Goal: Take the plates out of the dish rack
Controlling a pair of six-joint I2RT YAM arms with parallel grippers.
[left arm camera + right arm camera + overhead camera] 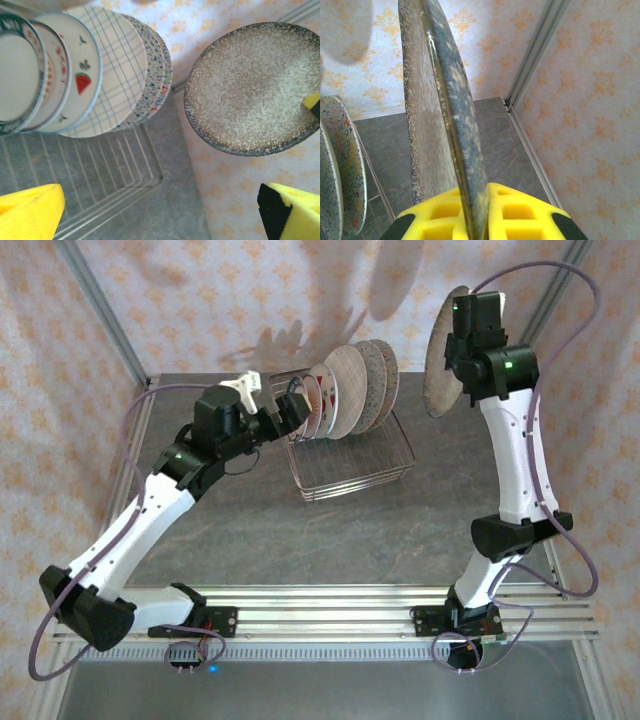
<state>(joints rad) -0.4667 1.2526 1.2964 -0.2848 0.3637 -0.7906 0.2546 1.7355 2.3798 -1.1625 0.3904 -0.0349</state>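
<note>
The brown speckled plate (441, 370) was out of the dish rack (352, 468), held on edge in the air to the right of it and well above the grey table (250, 530). The right gripper (466, 338) had it by the rim: on the right wrist camera its yellow fingers (520, 212) were pressed close against both faces of the plate (440, 115), with the rim sunk between them. The other plates (350, 390) stood upright in a close row at the rack's far end, leaning on one another. The left wrist camera showed them from the side: a dark-rimmed plate (15, 70) at the left, next a red-patterned plate (56, 75), then the strawberry plate (82, 75), the plaid plate (117, 70) and a multicolour speckled plate (156, 75), with the rim of one more just behind it. The near part of the wire rack (100, 170) was bare. The left gripper (286, 412) hovered by the rack's left end, close to the dark-rimmed plate but touching nothing, its yellow fingers (30, 210) spread wide apart. Patterned wallpaper (200, 300) backed the table.
</note>
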